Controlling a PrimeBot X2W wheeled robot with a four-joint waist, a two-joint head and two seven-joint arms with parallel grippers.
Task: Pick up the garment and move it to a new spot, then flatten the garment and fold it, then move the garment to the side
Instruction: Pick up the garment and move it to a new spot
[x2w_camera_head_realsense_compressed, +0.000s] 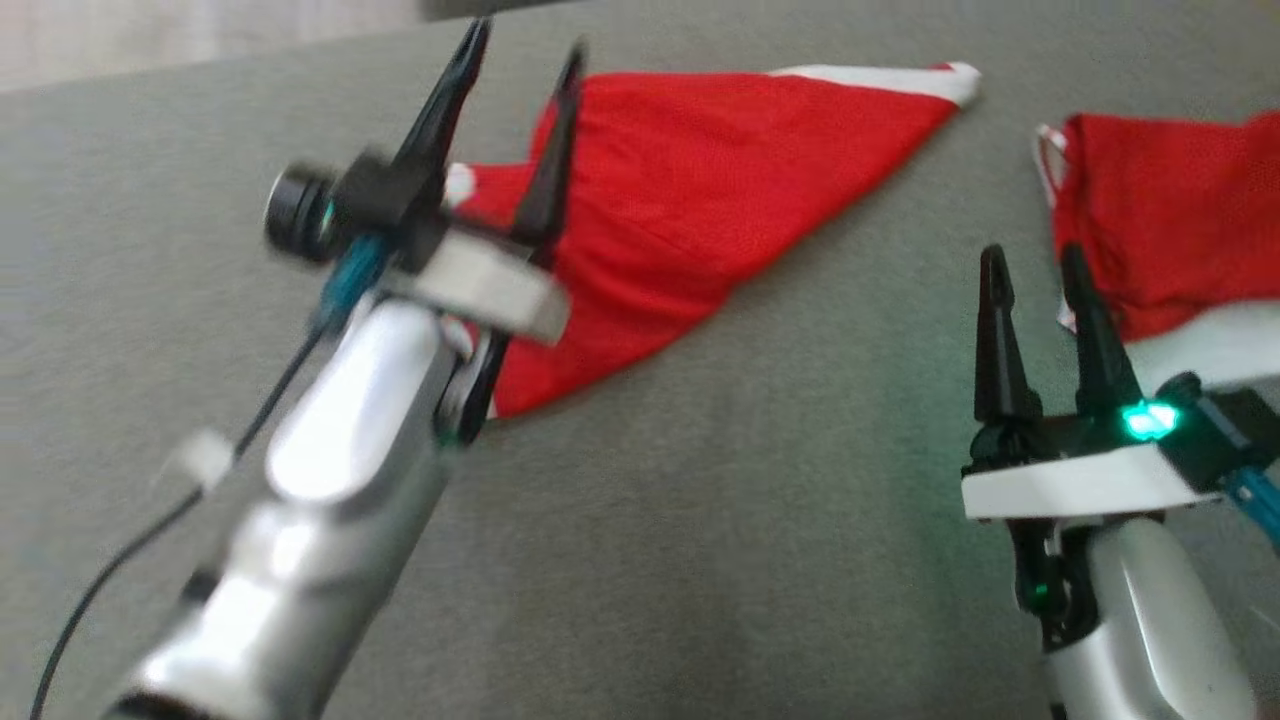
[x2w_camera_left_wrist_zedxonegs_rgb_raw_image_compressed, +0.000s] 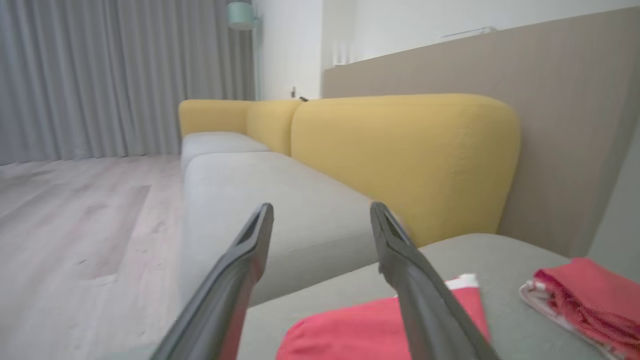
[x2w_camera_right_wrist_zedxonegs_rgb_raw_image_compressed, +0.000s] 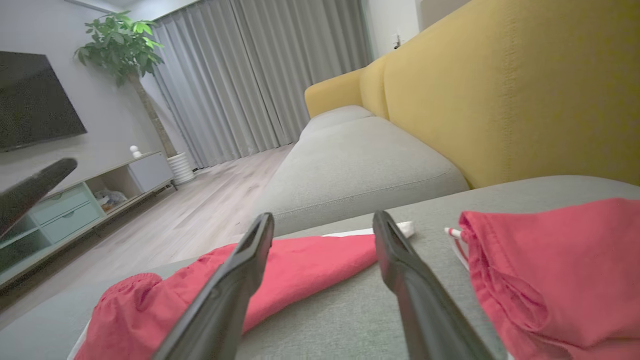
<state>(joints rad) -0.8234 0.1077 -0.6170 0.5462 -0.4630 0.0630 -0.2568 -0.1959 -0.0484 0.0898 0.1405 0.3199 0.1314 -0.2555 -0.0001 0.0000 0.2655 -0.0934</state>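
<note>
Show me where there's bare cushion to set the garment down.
Widest free patch: the grey cushion in front of the red garment, left of the right end effector. Also bare: the cushion's left side, past the left end effector. Crowded: the right edge, where a second red garment lies.

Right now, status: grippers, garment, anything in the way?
Left gripper open, empty, above the red garment, which lies flat, triangular, on the sofa seat. Right gripper open, empty. Possible obstruction: second red garment beside it.
</note>
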